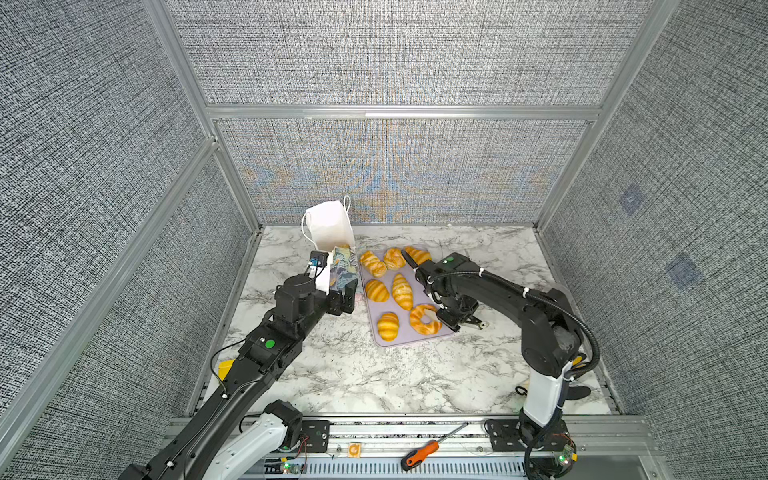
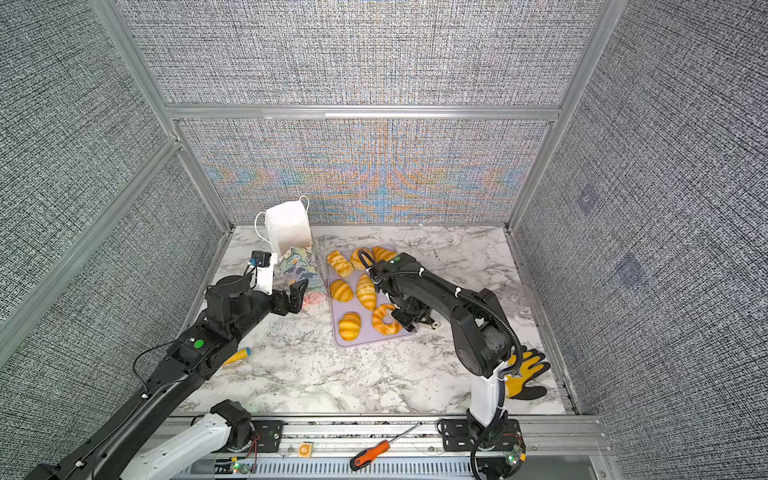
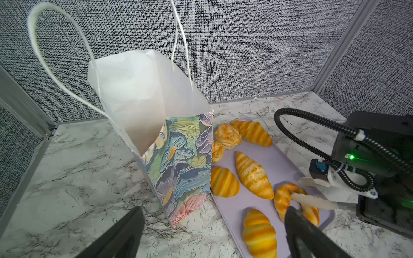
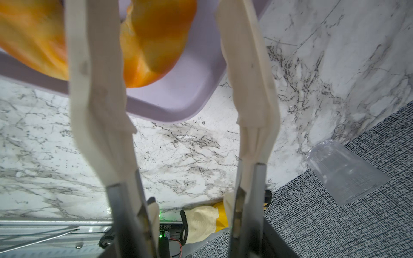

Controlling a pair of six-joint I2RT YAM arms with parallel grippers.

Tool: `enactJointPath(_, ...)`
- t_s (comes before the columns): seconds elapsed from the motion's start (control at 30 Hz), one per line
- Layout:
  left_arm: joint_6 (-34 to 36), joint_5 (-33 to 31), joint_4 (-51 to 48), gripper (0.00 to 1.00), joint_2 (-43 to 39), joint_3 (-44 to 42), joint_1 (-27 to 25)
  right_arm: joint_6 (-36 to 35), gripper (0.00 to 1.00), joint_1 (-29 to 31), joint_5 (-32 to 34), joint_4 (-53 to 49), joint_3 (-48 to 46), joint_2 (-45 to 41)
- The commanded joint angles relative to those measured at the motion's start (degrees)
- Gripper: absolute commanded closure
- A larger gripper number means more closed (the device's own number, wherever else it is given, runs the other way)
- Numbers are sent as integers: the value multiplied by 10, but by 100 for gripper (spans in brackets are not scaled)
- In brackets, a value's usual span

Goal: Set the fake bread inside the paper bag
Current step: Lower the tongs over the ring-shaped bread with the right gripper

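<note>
Several fake bread pieces lie on a lilac tray [image 1: 415, 338] [image 2: 365, 338]. The ring-shaped one [image 1: 424, 320] [image 2: 384, 320] is at the near right. My right gripper [image 1: 442, 318] [image 2: 401, 316] [image 4: 163, 4] is open and straddles the ring's right side [image 4: 156, 44]: one white finger [image 3: 312, 201] lies over the hole, and lilac tray shows between the bread and the outer finger. The paper bag [image 1: 330, 226] [image 2: 289, 228] [image 3: 145, 93] stands open-mouthed just left of the tray. My left gripper [image 1: 347, 291] [image 2: 297, 291] [image 3: 214, 211] is wide open and empty, near the bag's base.
An orange-handled screwdriver [image 1: 419, 453] [image 2: 370, 453] lies on the front rail. A yellow glove [image 2: 528, 374] sits by the right arm's base, and an orange cone-shaped toy [image 2: 237, 356] lies under the left arm. A clear plastic cup [image 4: 344, 172] lies by the wall. Grey panels enclose three sides.
</note>
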Motion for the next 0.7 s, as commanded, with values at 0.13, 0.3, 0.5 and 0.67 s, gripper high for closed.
enactJointPath(0.13,3,-11,6,1,0,-1,-2,-7,43,-6,12,-13,5,4)
enactJointPath(0.3,-1,-9,7,1,4,0,-2,0,46,-25,11,-8,22,6)
enactJointPath(0.5,-8,-9,9,1,6,-1,-2,5,46,-40,17,5,42,19)
enactJointPath(0.67,-11,-11,6,1,4,-1,-2,1,45,-37,-6,12,60,15)
